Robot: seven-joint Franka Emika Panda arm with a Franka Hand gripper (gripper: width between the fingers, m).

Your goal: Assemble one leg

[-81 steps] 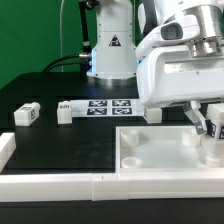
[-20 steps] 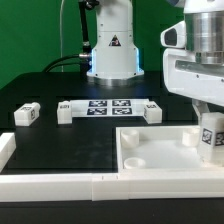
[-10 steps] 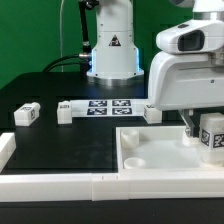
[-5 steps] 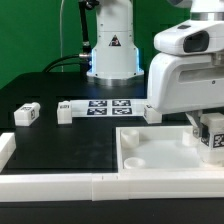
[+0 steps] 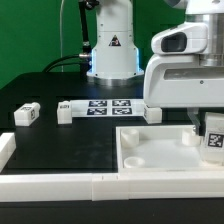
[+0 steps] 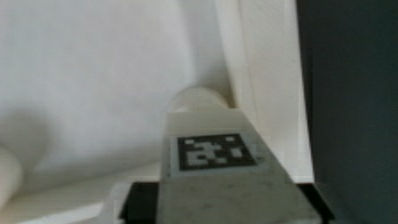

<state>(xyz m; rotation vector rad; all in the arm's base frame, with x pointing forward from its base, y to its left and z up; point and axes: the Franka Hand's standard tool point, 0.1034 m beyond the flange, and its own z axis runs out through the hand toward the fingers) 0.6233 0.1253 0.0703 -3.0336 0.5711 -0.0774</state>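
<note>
My gripper (image 5: 207, 130) is shut on a leg (image 5: 213, 138), a small white block with a black-and-white tag, held upright over the near right corner of the large white tray-like top (image 5: 160, 170). In the wrist view the leg (image 6: 217, 150) runs from between my dark fingers (image 6: 150, 201) toward the top's inner corner (image 6: 107, 90); its tip is at or just above the surface. Three more legs stand on the black table: one at the exterior view's left (image 5: 27, 114), and one at each end (image 5: 65, 112) (image 5: 152, 112) of the marker board.
The marker board (image 5: 108, 106) lies flat behind the top. A white rail (image 5: 60, 186) runs along the front edge. The robot base (image 5: 110, 50) stands at the back. Black table (image 6: 356, 90) shows beside the top's rim.
The wrist housing has shifted toward the exterior view's left and slightly lower. The leg stays gripped and has come down a little over the top's corner.
</note>
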